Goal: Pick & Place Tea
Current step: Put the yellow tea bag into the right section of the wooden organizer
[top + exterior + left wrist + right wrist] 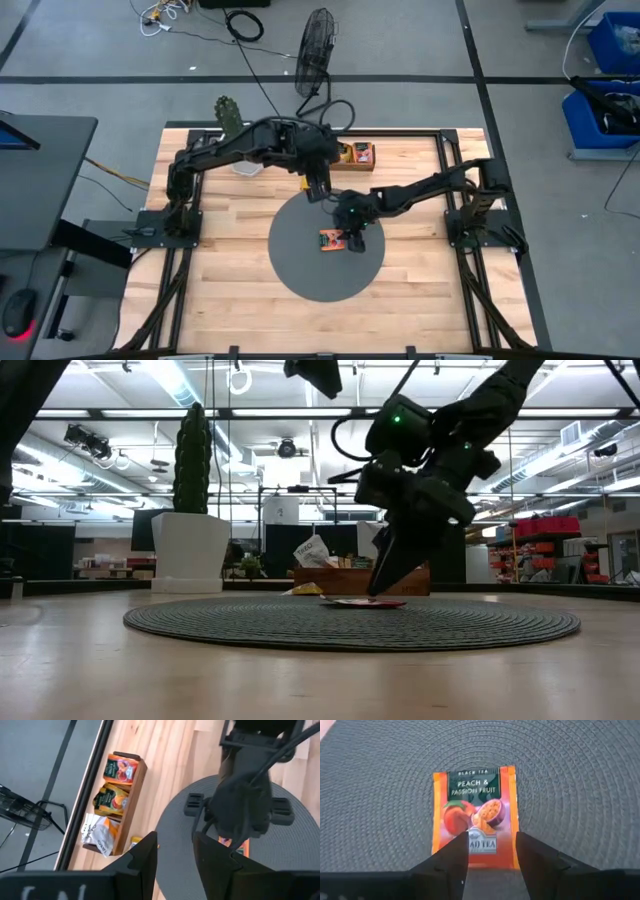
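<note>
One orange tea sachet [475, 815], printed with peach and passion fruit, lies flat on the round grey mat [300, 275] at the table's middle. My right gripper [491, 856] slants down over it, open, a finger [454, 854] above each corner of the sachet's near edge. My left gripper [174, 859] hangs high over the mat's far edge, open with nothing between its fingers. A brown wooden tray [131, 795] at the table's far edge holds more tea sachets [111, 800] standing on edge. My right gripper's open fingers stand over the sachet's near edge [475, 862], pointing down at a slant. Whether their tips touch the paper I cannot tell. The sachet lies flat on the mat [362, 602].
A potted cactus [190, 550] stands at the table's far left corner. A floor fan [318, 50] is beyond the far edge. A small yellow piece [135, 840] lies on the wood beside the tray. Bare wood lies left, right and near of the mat.
</note>
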